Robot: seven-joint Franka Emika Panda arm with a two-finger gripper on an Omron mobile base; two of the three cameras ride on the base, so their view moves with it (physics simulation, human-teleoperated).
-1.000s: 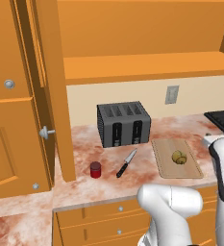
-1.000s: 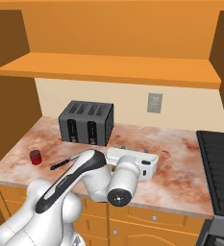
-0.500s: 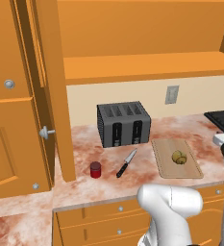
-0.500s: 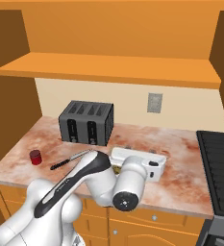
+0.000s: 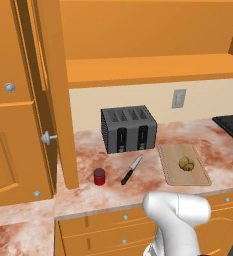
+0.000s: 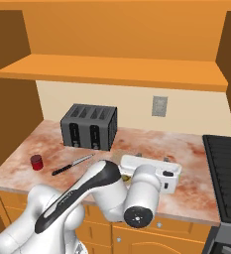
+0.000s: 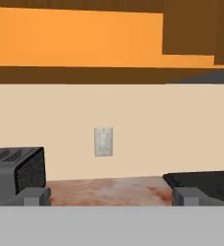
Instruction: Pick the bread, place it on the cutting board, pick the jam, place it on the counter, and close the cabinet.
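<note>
The bread, a small yellow-brown roll, lies on the tan cutting board to the right of the toaster. The jam, a red jar with a dark lid, stands on the marbled counter left of the knife; it is also at the counter's left end. The cabinet above is open, its shelf bare. My gripper is open with nothing between its fingers, low over the counter and facing the back wall. My white hand hovers just to the right of the board.
A black four-slot toaster stands at the back wall, and a black-handled knife lies in front of it. A dark stove borders the counter on the right. A tall orange side cabinet with a lever handle stands at the left. A wall outlet is straight ahead.
My hand has moved right, almost out of the left base view's right edge, and the bread on the board still shows in full. The gripper stays open.
</note>
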